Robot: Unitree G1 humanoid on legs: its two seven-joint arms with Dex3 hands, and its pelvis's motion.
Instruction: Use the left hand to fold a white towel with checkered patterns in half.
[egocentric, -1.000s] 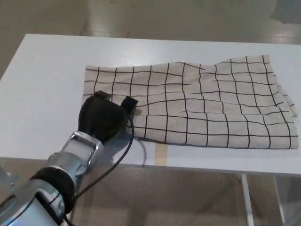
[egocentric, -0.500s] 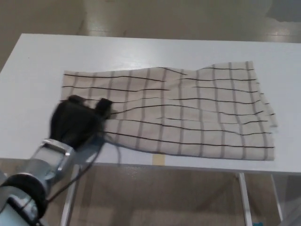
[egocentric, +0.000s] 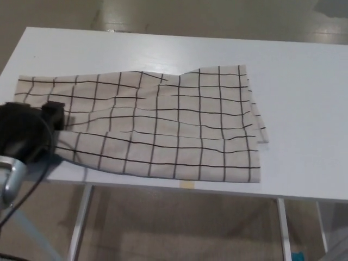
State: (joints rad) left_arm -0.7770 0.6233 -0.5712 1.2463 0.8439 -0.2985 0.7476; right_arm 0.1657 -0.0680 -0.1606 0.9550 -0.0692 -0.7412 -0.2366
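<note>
Left hand (egocentric: 24,136) is sitting over the near left corner of the checkered towel (egocentric: 157,128), fingers seemingly pinching that edge, though I cannot tell for sure. Since a second ago the left hand has dragged the towel leftward across the table; it is lying spread on the white table (egocentric: 304,98), with folding not yet begun

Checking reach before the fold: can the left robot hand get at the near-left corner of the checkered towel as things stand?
Probably yes. The left robot hand already sits at the towel's left end on the table, with nothing between them.
</note>
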